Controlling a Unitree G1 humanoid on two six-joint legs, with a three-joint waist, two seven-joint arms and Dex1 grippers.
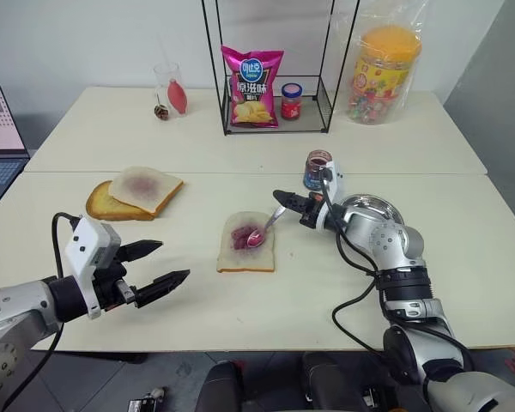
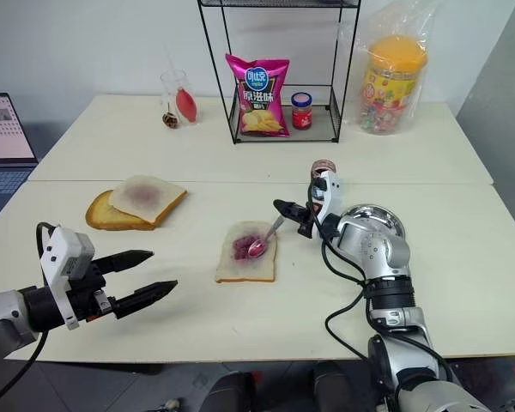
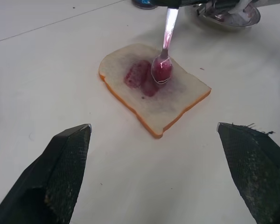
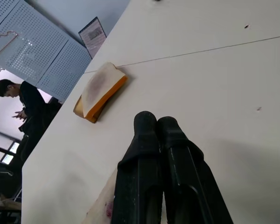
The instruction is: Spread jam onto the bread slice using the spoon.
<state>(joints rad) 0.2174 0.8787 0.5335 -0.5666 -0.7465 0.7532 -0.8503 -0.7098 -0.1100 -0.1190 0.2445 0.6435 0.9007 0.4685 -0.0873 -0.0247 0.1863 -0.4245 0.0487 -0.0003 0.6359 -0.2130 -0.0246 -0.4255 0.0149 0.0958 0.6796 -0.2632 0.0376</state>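
- While our right gripper (image 1: 290, 203) pinches its handle end, the spoon (image 1: 266, 229) reads stiff, light, slick.
- Bread slice (image 1: 246, 245): soft, tearable; we judge light strokes.
- Left gripper (image 1: 159, 266): spread, empty.

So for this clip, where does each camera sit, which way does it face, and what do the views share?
Left and right eye views: on the head, looking forward and down over the table; the open left end effector and the right end effector shut on the spoon.
Left wrist view: along its own spread fingers toward the bread slice, spoon bowl on the jam.
Right wrist view: along its shut fingers across the table toward the stacked slices.
Shared: bread slice.
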